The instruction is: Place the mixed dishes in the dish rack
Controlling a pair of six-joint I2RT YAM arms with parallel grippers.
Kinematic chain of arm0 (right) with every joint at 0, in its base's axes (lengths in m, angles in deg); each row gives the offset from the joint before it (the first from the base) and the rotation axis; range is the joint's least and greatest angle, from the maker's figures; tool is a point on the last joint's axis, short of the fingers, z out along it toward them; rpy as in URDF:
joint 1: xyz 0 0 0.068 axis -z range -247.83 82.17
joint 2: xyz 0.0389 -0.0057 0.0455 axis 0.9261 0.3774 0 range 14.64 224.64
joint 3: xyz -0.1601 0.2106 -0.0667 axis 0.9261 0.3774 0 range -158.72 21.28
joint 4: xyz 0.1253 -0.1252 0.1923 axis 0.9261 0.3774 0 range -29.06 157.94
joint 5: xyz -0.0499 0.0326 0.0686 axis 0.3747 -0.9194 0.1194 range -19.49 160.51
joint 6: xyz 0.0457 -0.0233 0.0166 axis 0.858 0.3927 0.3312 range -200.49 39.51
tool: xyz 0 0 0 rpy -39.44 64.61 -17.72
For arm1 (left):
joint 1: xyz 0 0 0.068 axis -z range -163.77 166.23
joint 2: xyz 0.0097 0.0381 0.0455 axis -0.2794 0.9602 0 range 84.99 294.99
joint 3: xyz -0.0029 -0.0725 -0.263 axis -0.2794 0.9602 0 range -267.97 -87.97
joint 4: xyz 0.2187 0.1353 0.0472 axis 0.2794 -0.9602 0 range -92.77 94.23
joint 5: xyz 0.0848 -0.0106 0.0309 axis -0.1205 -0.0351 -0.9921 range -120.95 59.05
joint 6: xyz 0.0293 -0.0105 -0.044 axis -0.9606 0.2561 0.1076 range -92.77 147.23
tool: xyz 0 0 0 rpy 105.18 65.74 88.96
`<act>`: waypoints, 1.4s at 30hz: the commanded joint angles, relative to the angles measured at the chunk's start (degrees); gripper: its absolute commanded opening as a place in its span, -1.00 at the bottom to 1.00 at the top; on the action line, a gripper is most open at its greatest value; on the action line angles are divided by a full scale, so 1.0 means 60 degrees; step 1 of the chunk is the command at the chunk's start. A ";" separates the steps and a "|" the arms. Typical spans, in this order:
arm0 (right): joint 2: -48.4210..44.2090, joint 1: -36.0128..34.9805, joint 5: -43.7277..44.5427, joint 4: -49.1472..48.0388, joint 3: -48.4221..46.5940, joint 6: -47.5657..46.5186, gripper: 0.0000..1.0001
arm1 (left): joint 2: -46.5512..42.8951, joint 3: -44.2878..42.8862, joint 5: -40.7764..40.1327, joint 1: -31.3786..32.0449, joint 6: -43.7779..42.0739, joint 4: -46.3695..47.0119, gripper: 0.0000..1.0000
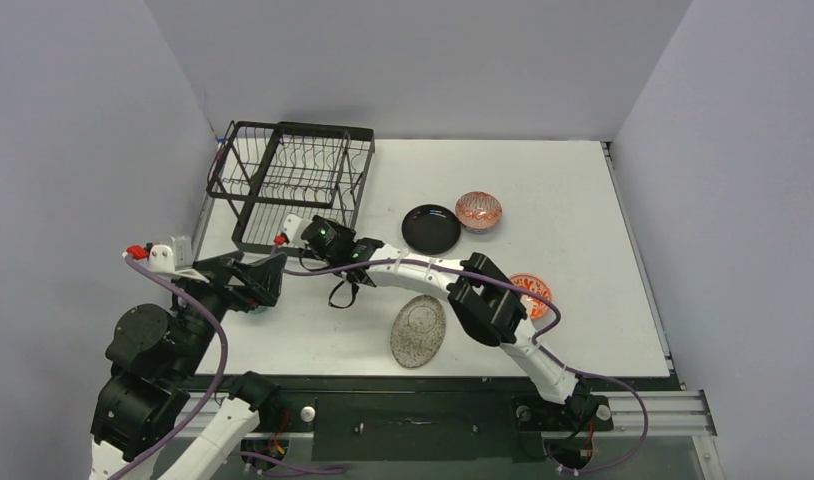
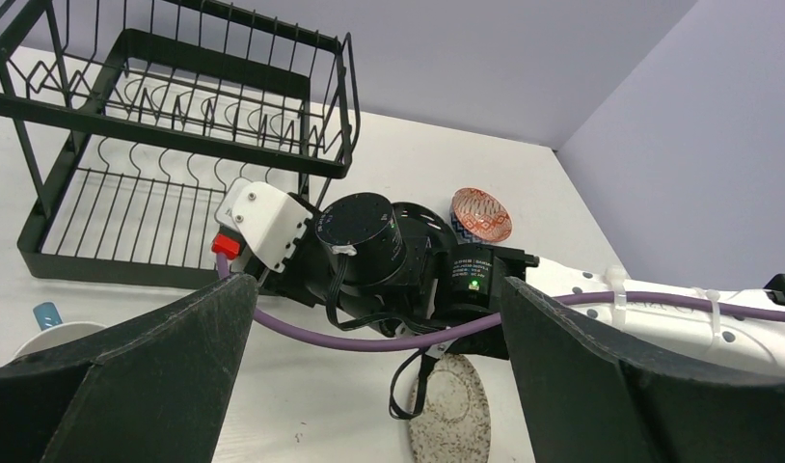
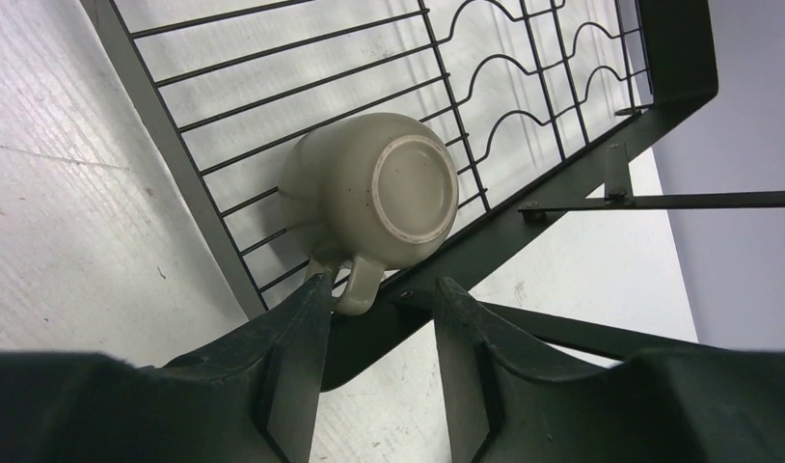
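Note:
The small beige cup (image 3: 369,188) lies bottom-up on the wire floor of the black dish rack (image 3: 524,106), at its near edge. My right gripper (image 3: 379,289) is open; the cup's handle sits between the fingertips, against the left finger, and the right finger is apart from it. From above, my right gripper (image 1: 301,238) reaches over the rack (image 1: 293,180). My left gripper (image 2: 369,289) is open and empty, high at the left (image 1: 268,278). The light-blue mug (image 2: 51,328) peeks out beside its left finger. The speckled plate (image 1: 418,330), black plate (image 1: 430,228) and two patterned bowls (image 1: 479,211) (image 1: 535,290) rest on the table.
The right arm (image 1: 423,268) stretches across the table's middle, partly covering the nearer bowl. A purple cable (image 2: 369,340) runs along the arm. Grey walls close the left, back and right sides.

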 commanded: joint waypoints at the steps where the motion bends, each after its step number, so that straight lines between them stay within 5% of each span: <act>1: -0.0599 -0.0365 0.0806 -0.0366 0.0058 0.0199 -0.18 | 0.0052 0.0258 -0.0059 -0.0056 -0.0094 0.0323 0.93; 13: -0.2767 -0.0815 0.1310 -0.0846 0.1873 0.1158 -0.07 | 0.0113 0.0628 -0.0222 -0.0056 0.0055 0.0421 0.93; 24: -0.5894 -0.1035 0.0942 -0.1685 0.6267 0.2665 -0.08 | 0.0279 0.1002 -0.0093 -0.0056 0.0438 0.0516 0.93; 32: -0.8601 -0.0172 0.1000 -0.1656 0.9522 0.4896 -0.08 | 0.1295 0.2159 0.2478 -0.0045 0.1120 0.1604 0.93; 35: -0.9374 0.0416 0.1050 -0.1662 1.0293 0.5830 0.33 | 0.1797 0.3189 0.3828 0.0015 0.1877 0.2737 0.93; 42: -1.1425 0.1668 0.0334 -0.1680 1.1849 0.7165 0.36 | 0.3571 0.4612 0.3216 0.2572 0.2604 0.4241 0.88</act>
